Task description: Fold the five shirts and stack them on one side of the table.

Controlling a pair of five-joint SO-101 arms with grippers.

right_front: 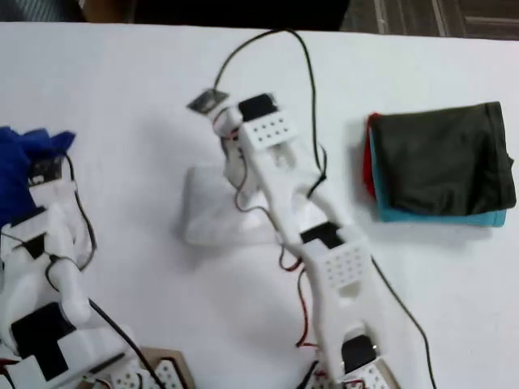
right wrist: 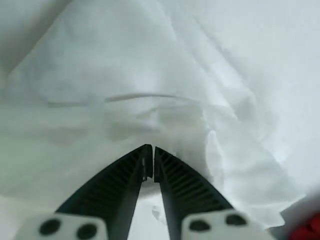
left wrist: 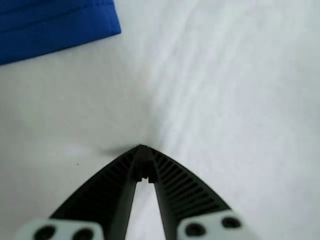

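— Starting at the right gripper (right wrist: 149, 162): condition?
— Jaws together, tips low over the white shirt (right wrist: 125, 75). Whether a pinch of cloth sits between them, I cannot tell.
— Position of that shirt?
— Mid-bench, under the right arm (right_front: 276, 178). It is partly folded by the look of it, with loose creased layers toward one edge.
— Left gripper (left wrist: 143, 167)?
— Jaws together on nothing, tips close above the bare bench (left wrist: 240, 75). The blue shirt (left wrist: 50, 25) lies near it at the left edge, bunched and, I judge, unfolded.
— The stack (right_front: 442, 158)?
— Right side of the bench, well apart from the white shirt. A dark shirt is on top, with teal and red edges showing beneath. Three done, two outstanding, in my judgement.
— Hazards?
— First, closed tips pushed across thin cloth would drag the upper layer and open the fold. Second, the cables (right_front: 312, 89) run along the arm above the shirt and could snag a loose edge on lift. Third, the lower edges of the stack stick out unevenly, so a shirt set down off-centre may slide the pile.
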